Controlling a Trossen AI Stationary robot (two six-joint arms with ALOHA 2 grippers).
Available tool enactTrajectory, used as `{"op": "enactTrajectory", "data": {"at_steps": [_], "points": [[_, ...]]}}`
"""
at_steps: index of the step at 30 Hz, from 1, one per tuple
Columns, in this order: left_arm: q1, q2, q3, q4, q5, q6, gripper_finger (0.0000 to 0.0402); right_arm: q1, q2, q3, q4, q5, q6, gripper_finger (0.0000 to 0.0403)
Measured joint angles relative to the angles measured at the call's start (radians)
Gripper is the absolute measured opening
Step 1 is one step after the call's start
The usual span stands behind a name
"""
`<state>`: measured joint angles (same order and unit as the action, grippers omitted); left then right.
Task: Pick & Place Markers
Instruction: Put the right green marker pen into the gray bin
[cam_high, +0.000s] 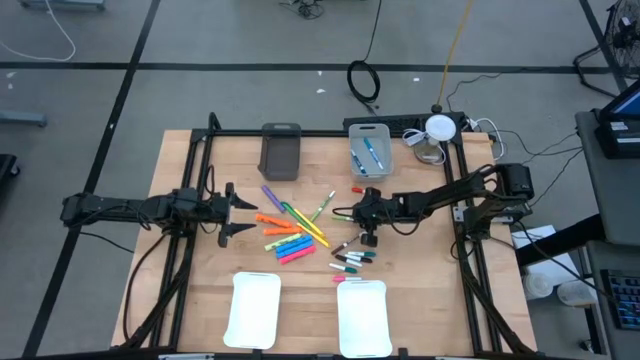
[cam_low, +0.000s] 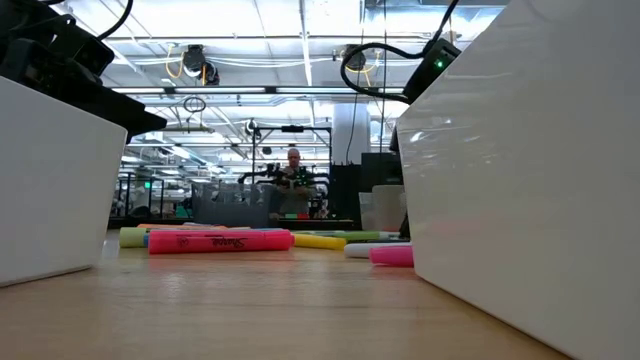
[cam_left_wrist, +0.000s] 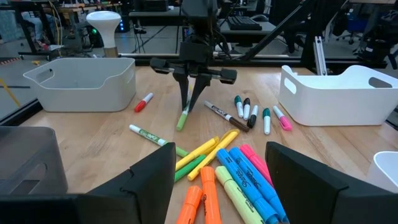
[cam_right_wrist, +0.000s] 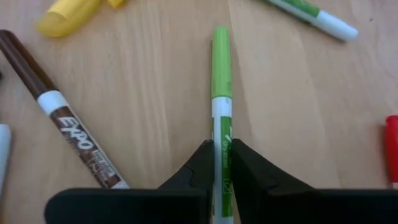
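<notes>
The right gripper (cam_right_wrist: 219, 163) pinched a thin light-green marker (cam_right_wrist: 220, 81) lying on the table (cam_high: 200, 290) near its middle, right of the pile of chunky markers (cam_high: 288, 238). The left gripper (cam_high: 237, 212) hovered left of that pile, its fingers spread wide and holding nothing.

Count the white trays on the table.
2, both at the table's near edge, side by side: left white tray in front of the left arm's side, right white tray below the marker pile. None appears hidden.
</notes>
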<state>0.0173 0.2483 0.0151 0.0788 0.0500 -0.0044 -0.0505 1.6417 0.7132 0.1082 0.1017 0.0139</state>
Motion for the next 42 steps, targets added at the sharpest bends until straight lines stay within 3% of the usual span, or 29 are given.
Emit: {"op": "enactTrajectory", "data": {"at_steps": [12,42], "points": [[0.0,0.0,0.0,0.0,0.0,0.0,0.0251,0.0,-0.071,0.002,-0.011,0.001,0.0,0.0028],[0.0,0.0,0.0,0.0,0.0,0.0,0.0251,-0.002,-0.084,0.003,0.003,0.002,-0.013,0.0032]]}}
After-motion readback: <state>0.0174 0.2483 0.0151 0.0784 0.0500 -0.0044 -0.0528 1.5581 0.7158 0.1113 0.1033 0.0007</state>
